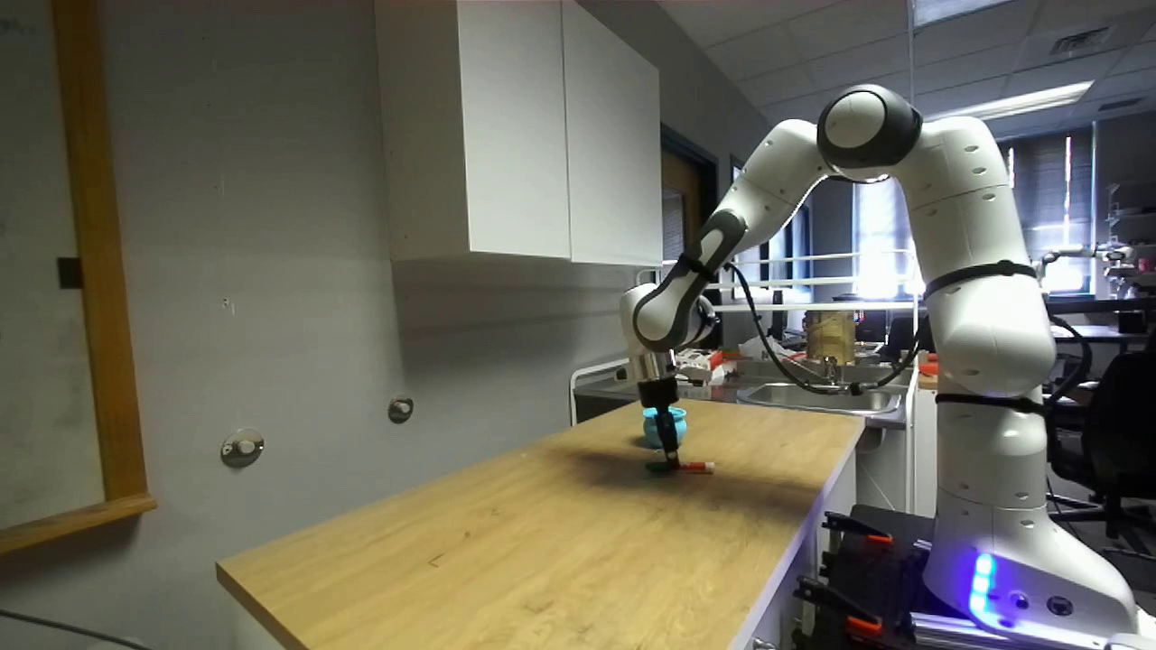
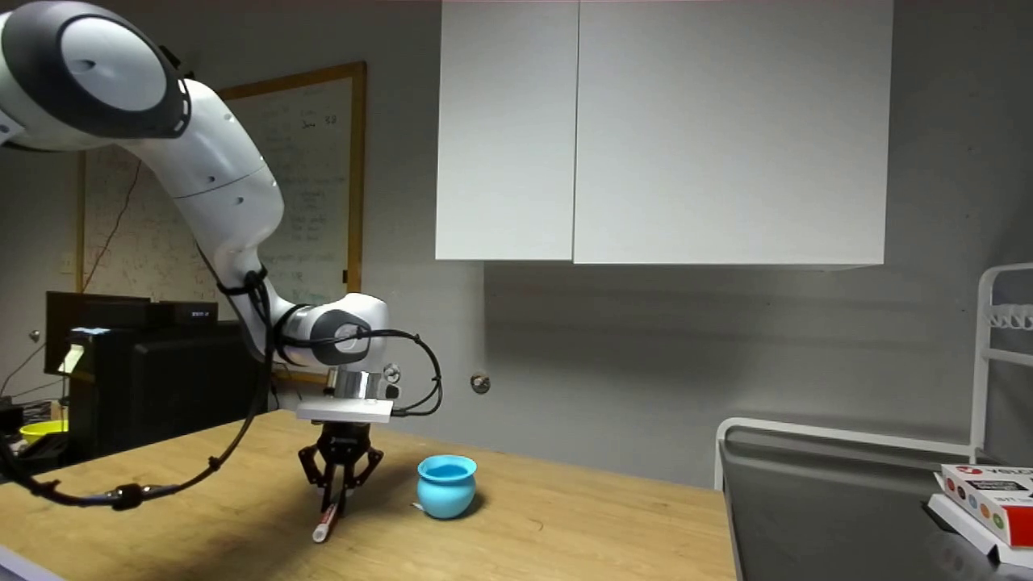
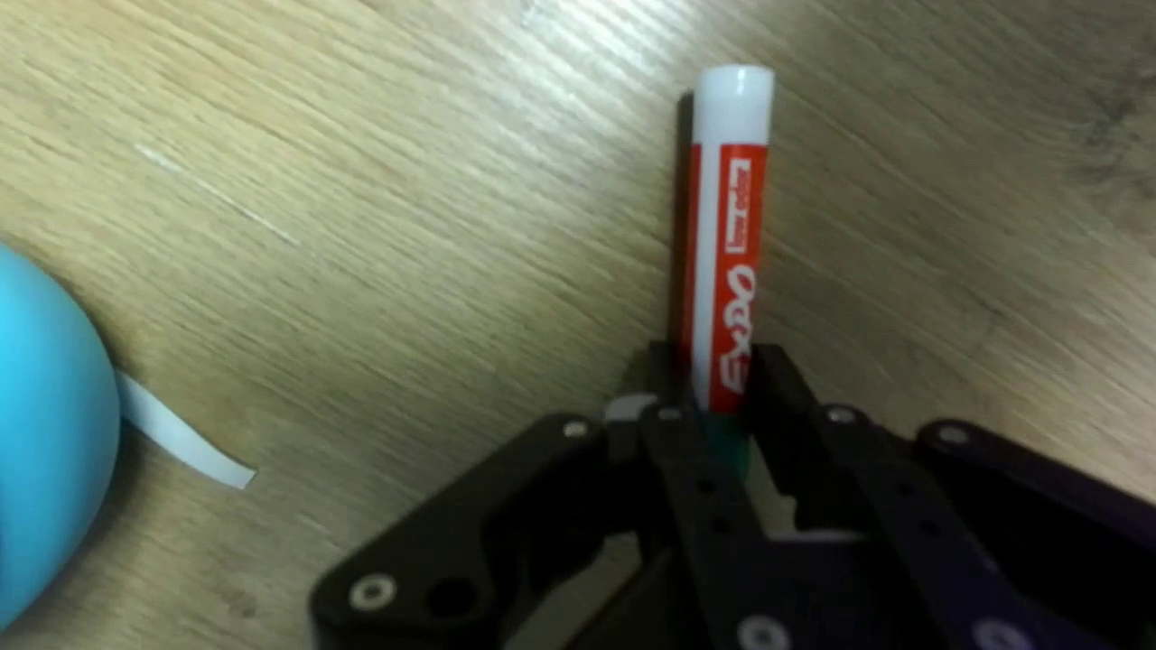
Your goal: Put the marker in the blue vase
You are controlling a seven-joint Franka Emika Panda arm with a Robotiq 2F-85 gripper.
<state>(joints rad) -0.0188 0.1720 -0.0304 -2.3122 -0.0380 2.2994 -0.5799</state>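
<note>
A gray wall (image 2: pixel 597 355) stands beyond the gripper (image 3: pixel 720 372) in both exterior views; in an exterior view a white paneled ceiling (image 1: pixel 840 45) spreads well above it, with bright windows (image 1: pixel 874 230) far off in the background. Directly below the gripper runs the wooden tabletop (image 1: pixel 506 560), its pale grain darkened by a soft shadow around the tool. A white two-door wall cabinet (image 2: pixel 662 129) hangs much higher than the gripper. The white Panda arm (image 1: pixel 989 298) arches overhead, its wrist end straight above the gripper, and a wood-framed whiteboard (image 2: pixel 311 202) is mounted on the wall, also higher than the gripper. Past the tabletop's end, well apart from the gripper, come a dark counter (image 2: pixel 815 516), a metal sink (image 1: pixel 777 394) and a printed box (image 2: pixel 989 492) with a red side. The gripper itself points downward, low over the wood. Near it but apart, the blue vase (image 2: pixel 446 491) stands upright on the tabletop. The gripper's two black fingers (image 3: pixel 784 397) pinch the Expo marker (image 3: pixel 730 235) near its green end; the red label and white end stick out roughly level, and whether the marker touches the wood cannot be told. A thin white strip (image 3: pixel 185 438) lies by the vase's foot, on the side toward the gripper, and a small dark mark (image 1: pixel 436 561) shows on the tabletop, well apart from the gripper.
</note>
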